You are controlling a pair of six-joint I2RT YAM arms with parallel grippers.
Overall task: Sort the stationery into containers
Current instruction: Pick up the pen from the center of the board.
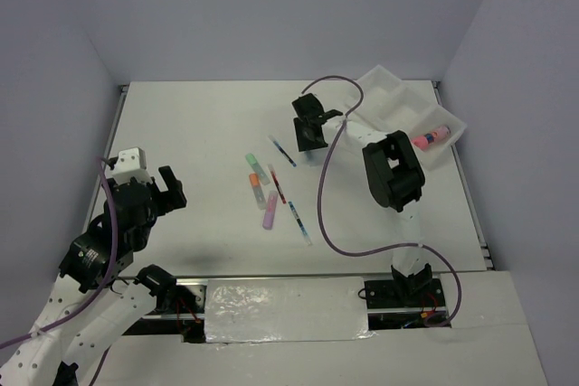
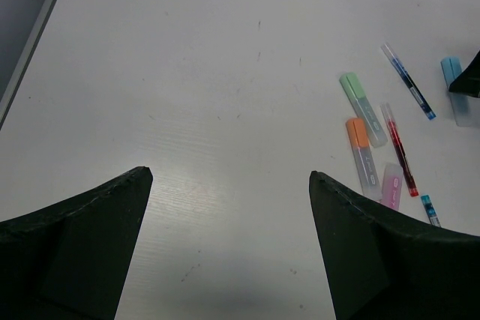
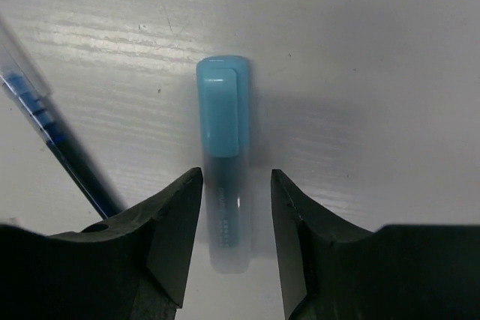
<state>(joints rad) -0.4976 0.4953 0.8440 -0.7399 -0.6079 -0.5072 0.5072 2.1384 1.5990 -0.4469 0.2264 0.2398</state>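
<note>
White tabletop carries the light blue highlighter lying flat between the narrowly parted jaws of the right gripper, while the left gripper hangs wide open, holding nothing.

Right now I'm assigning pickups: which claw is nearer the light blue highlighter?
Right. The right claw straddles the light blue highlighter; the left claw hangs far off to its left.
</note>
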